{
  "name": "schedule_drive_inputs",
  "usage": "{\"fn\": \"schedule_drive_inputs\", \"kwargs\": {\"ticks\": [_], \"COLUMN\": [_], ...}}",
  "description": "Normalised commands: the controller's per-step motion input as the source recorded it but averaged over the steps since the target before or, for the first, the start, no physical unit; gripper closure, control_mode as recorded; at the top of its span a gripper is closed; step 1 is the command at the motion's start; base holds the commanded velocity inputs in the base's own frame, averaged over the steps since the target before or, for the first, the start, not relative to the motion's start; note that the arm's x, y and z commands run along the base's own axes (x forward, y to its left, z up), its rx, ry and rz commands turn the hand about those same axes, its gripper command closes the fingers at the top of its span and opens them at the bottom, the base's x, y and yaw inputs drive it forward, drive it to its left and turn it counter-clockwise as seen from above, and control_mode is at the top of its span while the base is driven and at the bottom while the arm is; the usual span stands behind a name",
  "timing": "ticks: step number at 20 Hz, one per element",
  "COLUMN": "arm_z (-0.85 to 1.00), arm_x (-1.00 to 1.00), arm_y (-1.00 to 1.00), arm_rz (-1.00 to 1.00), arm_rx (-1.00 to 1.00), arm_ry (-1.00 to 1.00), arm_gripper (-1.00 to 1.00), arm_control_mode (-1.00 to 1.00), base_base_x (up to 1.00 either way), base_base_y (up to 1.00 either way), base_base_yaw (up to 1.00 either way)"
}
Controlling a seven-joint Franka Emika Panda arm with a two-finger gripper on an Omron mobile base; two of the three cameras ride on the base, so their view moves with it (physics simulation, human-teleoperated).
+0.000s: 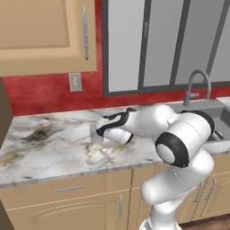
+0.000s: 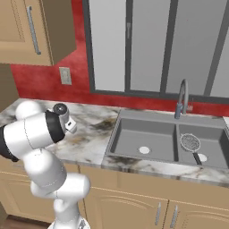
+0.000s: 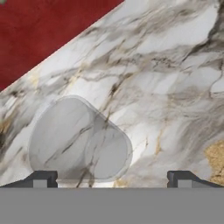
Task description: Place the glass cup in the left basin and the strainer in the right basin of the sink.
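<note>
The glass cup [image 3: 78, 140] stands on the marble counter, pale and see-through, low in the hand view. My gripper [image 3: 112, 179] is open just above it; the cup sits ahead of the fingertips, off toward the left one [image 3: 41, 179], and I cannot tell whether they touch. In the left base view the gripper [image 1: 95, 134] reaches left over the counter, well away from the sink. The strainer [image 2: 190, 142] lies in the right basin [image 2: 210, 138], its dark handle pointing toward the front. The left basin [image 2: 134, 138] holds just its white drain.
The grey sink [image 2: 134, 117] is set into the counter to the right, with a tall arched faucet [image 2: 182, 96] behind its divider. A red backsplash with a wall outlet [image 1: 75, 82] runs behind the counter. Upper cabinets [image 1: 45, 36] hang on the left.
</note>
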Motion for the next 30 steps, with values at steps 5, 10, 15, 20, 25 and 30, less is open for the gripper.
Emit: {"fn": "schedule_drive_inputs", "kwargs": {"ticks": [5, 10, 15, 20, 25, 30], "arm_z": [0.18, 0.00, -0.19, -0.41, -0.26, -0.12], "arm_x": [0.10, 0.44, 0.54, 0.17, 0.00, 0.00], "arm_y": [0.00, 0.00, 0.00, 0.06, 0.24, 0.21], "arm_rz": [0.00, 0.00, 0.00, 0.00, 0.00, 0.00], "arm_rx": [0.00, 0.01, 0.01, 0.00, 0.00, 0.00], "arm_ry": [0.00, 0.01, 0.09, 0.12, 0.07, 0.04], "arm_gripper": [-1.00, -1.00, -1.00, -1.00, -1.00, -1.00], "arm_control_mode": [-1.00, -1.00, -1.00, -1.00, -1.00, -1.00], "base_base_x": [0.00, 0.00, 0.00, 0.00, 0.00, 0.00], "base_base_y": [0.00, 0.00, 0.00, 0.00, 0.00, 0.00], "base_base_yaw": [0.00, 0.00, 0.00, 0.00, 0.00, 0.00]}}
